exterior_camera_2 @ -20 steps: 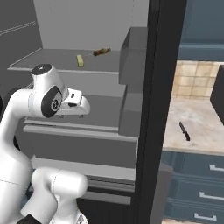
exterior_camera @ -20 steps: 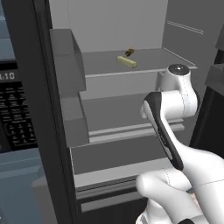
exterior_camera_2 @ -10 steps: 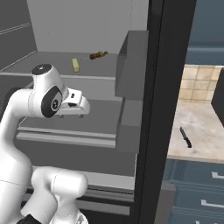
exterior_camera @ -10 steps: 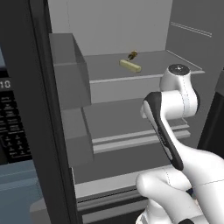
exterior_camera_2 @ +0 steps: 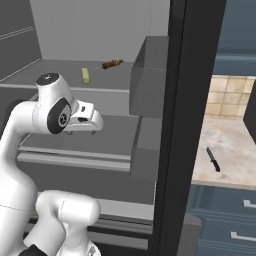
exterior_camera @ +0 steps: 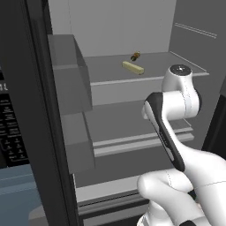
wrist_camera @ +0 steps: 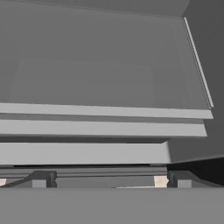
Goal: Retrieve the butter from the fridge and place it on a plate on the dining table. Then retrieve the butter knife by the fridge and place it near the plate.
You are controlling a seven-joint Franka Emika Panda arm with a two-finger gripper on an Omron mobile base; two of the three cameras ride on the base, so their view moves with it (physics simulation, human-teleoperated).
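- Butter point(exterior_camera: 133, 67) is the thing to fetch, and the gripper point(exterior_camera_2: 92, 121) has no hold on it: the jaws stand spread wide with nothing between them, hanging in front of the open fridge point(exterior_camera: 114, 26).
- From the hand view the two dark fingertips point(wrist_camera: 41, 178) sit apart at the bottom, looking along a bare grey shelf; no butter lies ahead of them at that level.
- One shelf up, the pale yellow stick lies flat on the upper shelf point(exterior_camera: 154, 66), roughly mid-depth and well back from the shelf's front edge, its long side running at a slant to that edge.
- Just behind it, towards the back edge, lies a small skewer with brownish pieces on it, near but apart from the stick.
- Handling, as a judgement: the stick looks light, somewhat soft and likely slippery, so a gentle pinch across its narrow width at mid-length seems best, with the jaws turned square to its long sides.
- Squeezing hard could dent it; gripping near an end could let it pivot.
- Outside, past the door, the butter knife point(exterior_camera_2: 213, 159) lies on the tabletop point(exterior_camera_2: 225, 150).
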